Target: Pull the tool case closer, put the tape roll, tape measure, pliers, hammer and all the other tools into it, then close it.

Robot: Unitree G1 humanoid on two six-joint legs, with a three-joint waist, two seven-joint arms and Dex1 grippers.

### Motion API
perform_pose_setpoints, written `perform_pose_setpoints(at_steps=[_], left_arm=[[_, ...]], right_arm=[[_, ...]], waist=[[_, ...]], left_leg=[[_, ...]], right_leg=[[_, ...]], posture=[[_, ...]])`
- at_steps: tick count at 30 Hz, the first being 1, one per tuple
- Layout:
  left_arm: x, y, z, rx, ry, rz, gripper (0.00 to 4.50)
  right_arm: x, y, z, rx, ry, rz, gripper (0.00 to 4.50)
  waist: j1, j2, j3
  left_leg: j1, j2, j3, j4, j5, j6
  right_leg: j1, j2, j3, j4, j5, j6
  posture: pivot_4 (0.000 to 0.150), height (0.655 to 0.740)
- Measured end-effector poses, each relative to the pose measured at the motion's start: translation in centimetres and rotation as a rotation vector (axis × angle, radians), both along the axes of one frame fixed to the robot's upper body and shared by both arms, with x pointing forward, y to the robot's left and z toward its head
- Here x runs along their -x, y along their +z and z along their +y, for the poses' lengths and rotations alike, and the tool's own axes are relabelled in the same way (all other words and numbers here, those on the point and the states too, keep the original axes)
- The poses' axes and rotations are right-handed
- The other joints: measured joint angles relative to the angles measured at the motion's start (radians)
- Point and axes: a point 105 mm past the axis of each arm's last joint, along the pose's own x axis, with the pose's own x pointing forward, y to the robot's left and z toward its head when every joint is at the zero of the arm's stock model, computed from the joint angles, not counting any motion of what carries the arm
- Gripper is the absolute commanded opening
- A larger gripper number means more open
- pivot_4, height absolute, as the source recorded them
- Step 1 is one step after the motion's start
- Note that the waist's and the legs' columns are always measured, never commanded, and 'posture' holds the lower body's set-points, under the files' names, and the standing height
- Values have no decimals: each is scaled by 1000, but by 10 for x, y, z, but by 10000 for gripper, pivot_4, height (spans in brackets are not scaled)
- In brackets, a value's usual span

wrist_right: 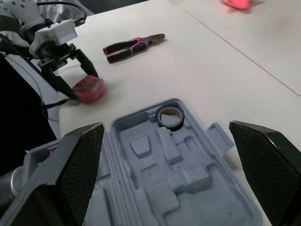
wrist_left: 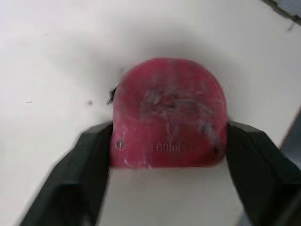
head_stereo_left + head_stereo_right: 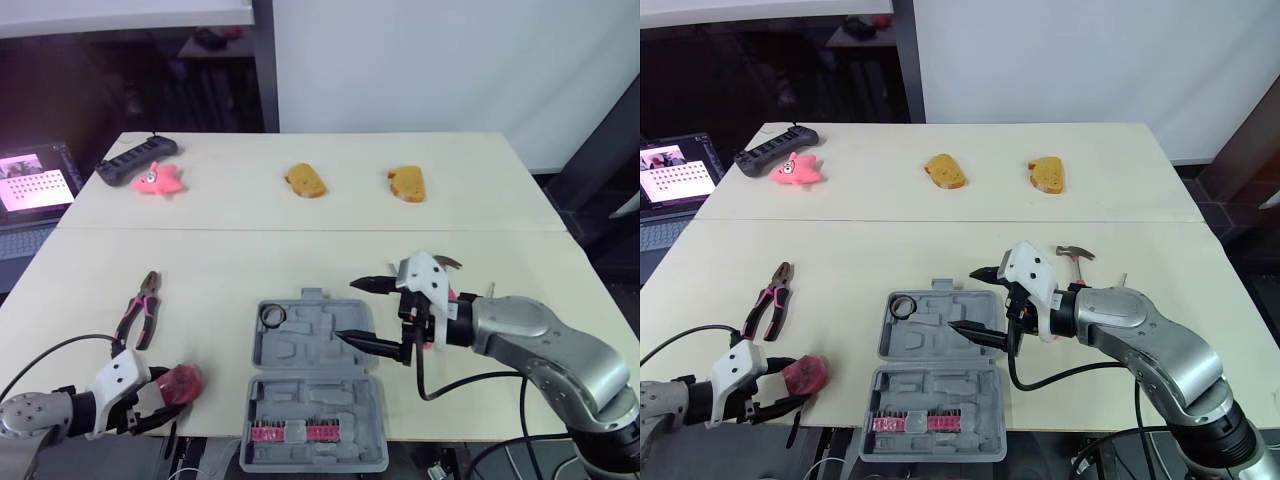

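Left end effector (image 2: 169,134) clamped on tape measure (image 2: 169,103); lift clear, carry right to tool case (image 3: 300,365). Right end effector (image 3: 345,310) apart.

- Tool case (image 3: 300,352): grey plastic, lying open and flat, moulded insides facing up. Its nearer half holds a row of pink bits.
- Tape roll (image 3: 272,316): small dark ring, flat in the case's far-left recess.
- Tape measure (image 3: 182,380): red and rounded, on the table left of the case, gripped between the left gripper (image 2: 169,136) fingers.
- Pliers (image 3: 140,308): pink-and-black handles, flat, further left of the case, nose pointing away.
- Hammer (image 3: 1076,254): small, just right of the case, partly hidden.
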Motion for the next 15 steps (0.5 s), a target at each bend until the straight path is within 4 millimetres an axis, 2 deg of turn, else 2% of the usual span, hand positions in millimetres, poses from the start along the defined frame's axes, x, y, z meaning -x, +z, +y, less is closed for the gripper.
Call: perform_pose_setpoints(at_steps=[5,10,12,15], left_arm=[[2,2,0,27,1,12,29460],[4,13,-8,66,-42,36,29460],[-5,31,-9,58,-71,2,29460],[-37,84,-22,22,-166,-141,29460]], right_arm=[[1,0,0,-1,1,-2,45000],[2,-1,-1,6,1,4,45000],[-1,-1,-2,14,-8,13,45000],[-19,7,0,14,-61,53,45000]], waist=[[-1,0,0],[-1,-3,2],[3,-7,3],[3,-8,5]], left_leg=[[0,0,0,0,0,0],[-1,0,0,0,0,0],[-1,0,-2,0,0,0],[-2,0,-2,3,1,-2]], right_leg=[[0,0,0,0,0,0],[-1,0,0,0,0,0],[-1,1,-2,1,0,0],[0,0,-2,2,1,-2]], posture=[[1500,7400],[1500,7400],[1500,7400],[1500,7400]])
